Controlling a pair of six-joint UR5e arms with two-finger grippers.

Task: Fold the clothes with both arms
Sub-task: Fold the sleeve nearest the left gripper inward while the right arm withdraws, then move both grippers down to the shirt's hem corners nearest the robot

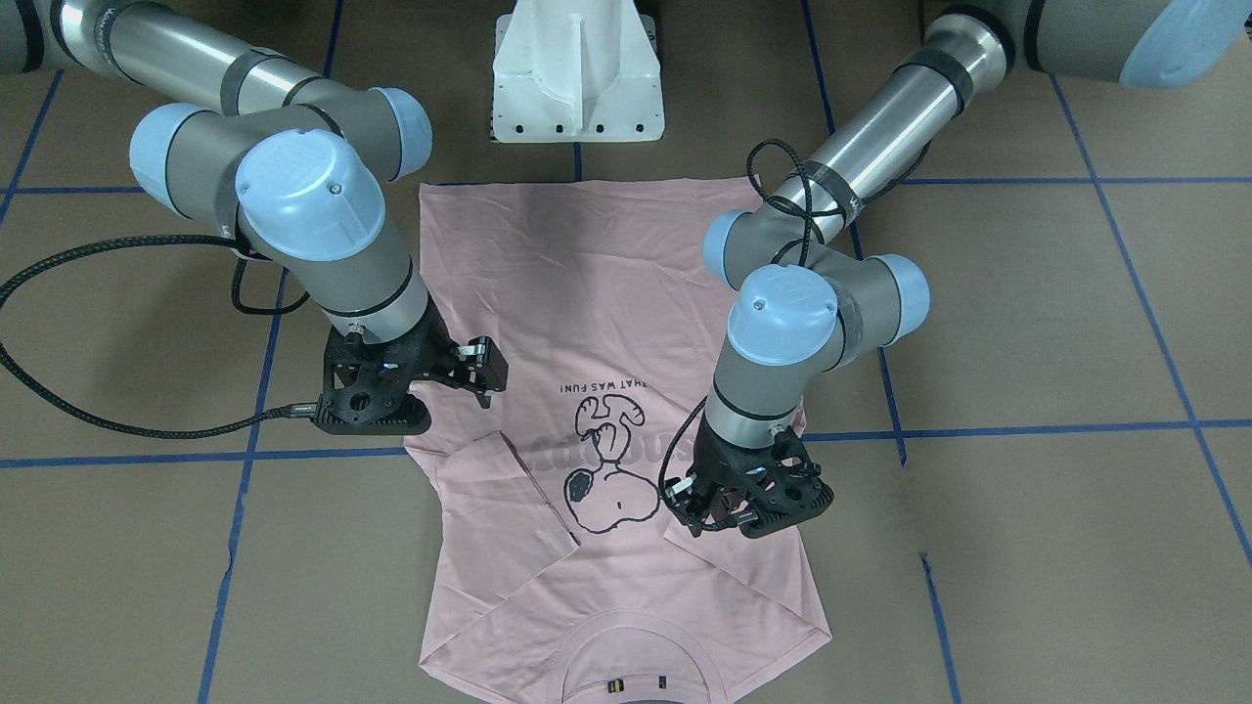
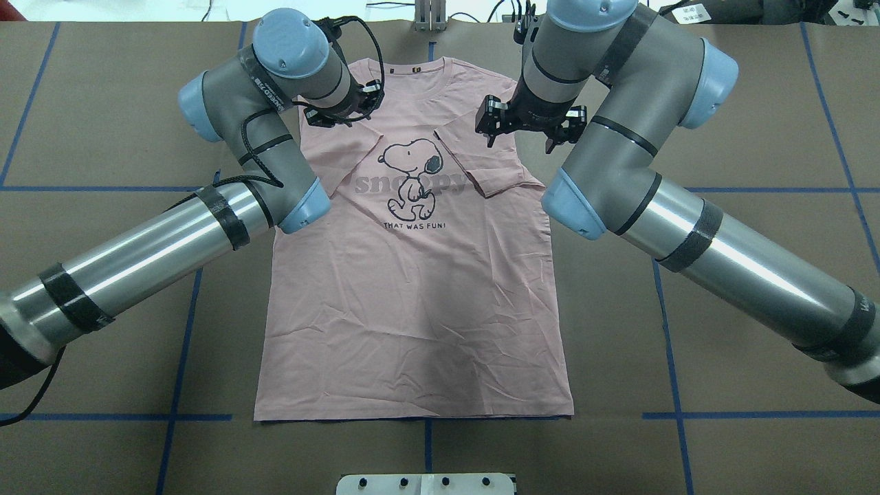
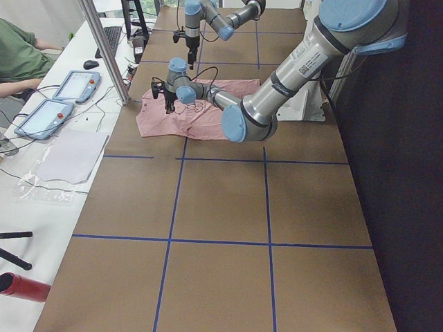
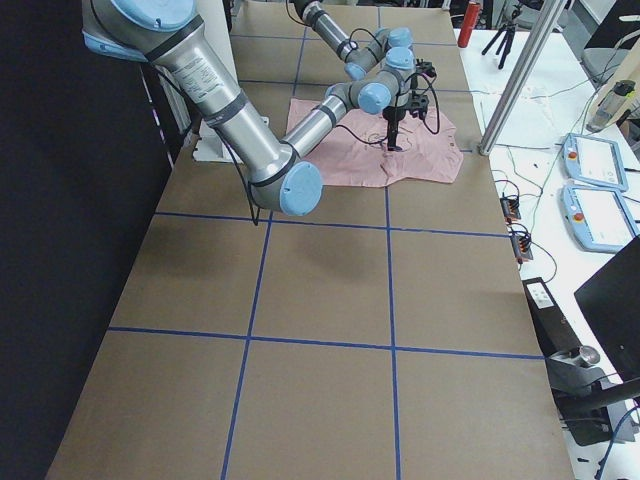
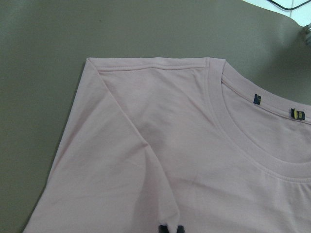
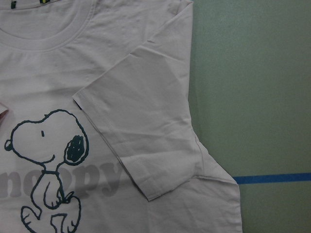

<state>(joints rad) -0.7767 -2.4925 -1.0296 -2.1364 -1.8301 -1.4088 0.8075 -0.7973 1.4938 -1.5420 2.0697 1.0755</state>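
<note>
T-shirt [image 2: 412, 309] lies flat on the table [image 2: 756, 103], print up and collar away from the robot, with both sleeves folded in over the chest. Left gripper [image 5: 170, 228] is down at the folded left sleeve [image 5: 97, 170]; whether it grips the cloth is unclear. Right gripper [image 2: 520, 137] hangs above the folded right sleeve [image 2: 481, 161], jaws wide apart, holding nothing.

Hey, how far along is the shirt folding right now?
Done: both sleeves of the T-shirt are folded in over the chest. In hand: the right tool hangs open over its sleeve; the left tool sits low at the other sleeve, grip unclear. Left: the body lies flat at full length, not yet folded.
</note>
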